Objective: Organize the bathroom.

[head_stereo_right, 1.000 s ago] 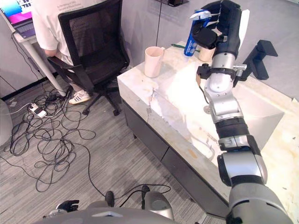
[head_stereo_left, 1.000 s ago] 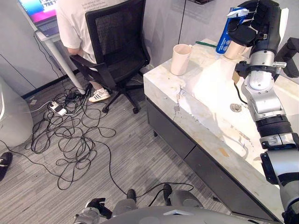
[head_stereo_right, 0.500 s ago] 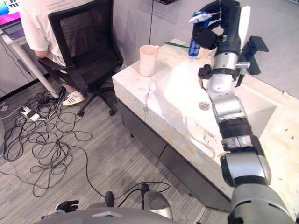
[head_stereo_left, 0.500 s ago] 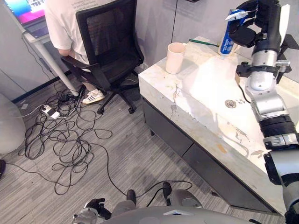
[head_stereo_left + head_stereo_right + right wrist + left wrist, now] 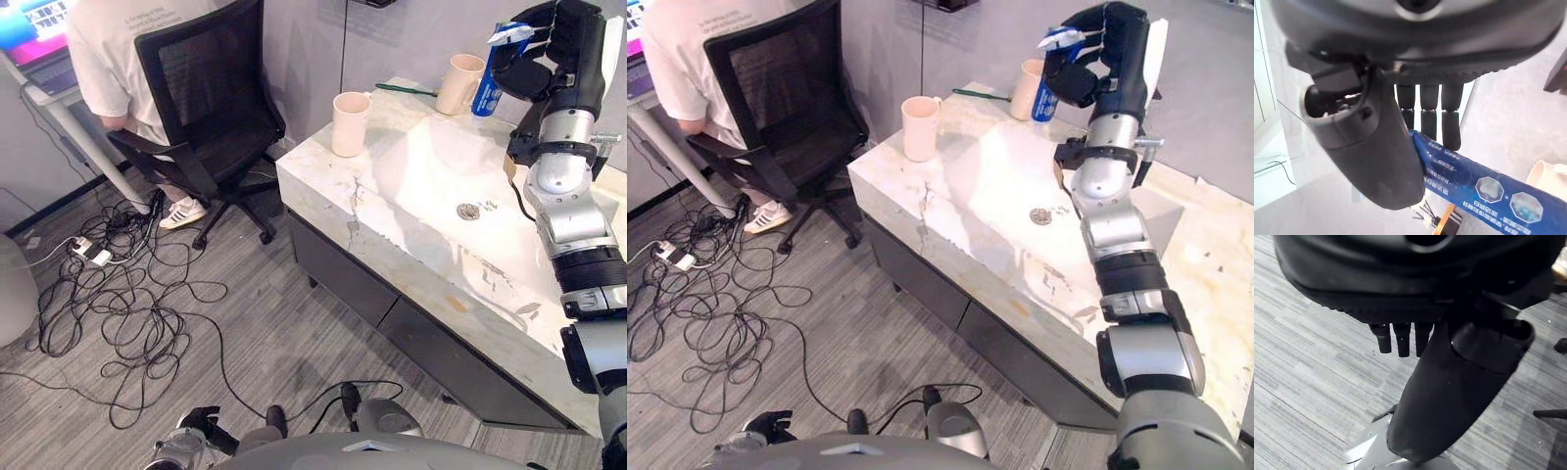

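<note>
Below your raised right hand [image 5: 1107,54] lies the pale marble tabletop [image 5: 950,211], its sink basin [image 5: 1058,196] dipping under the forearm and the drain [image 5: 1040,215] showing beneath the wrist. Off past the fingers, away from the vanity, a person sits in a black office chair [image 5: 211,93], with cables [image 5: 127,294] sprawled over the floor. Now the small stuff: your fingers [image 5: 1430,117] and thumb are clenched round a blue toothpaste tube [image 5: 1050,78], carried upright in the air with its white end up. Just beyond the fingertips stands a beige mug [image 5: 1027,88], a green toothbrush [image 5: 402,89] lying beside it; a second pink cup [image 5: 919,127] sits well off toward the counter's corner. Your left hand [image 5: 1400,335] hangs low over the floor, fingers loose and empty. You look mid-carry, so next I'd say line the tube over that nearer mug, lower it in, then let go gently.
</note>
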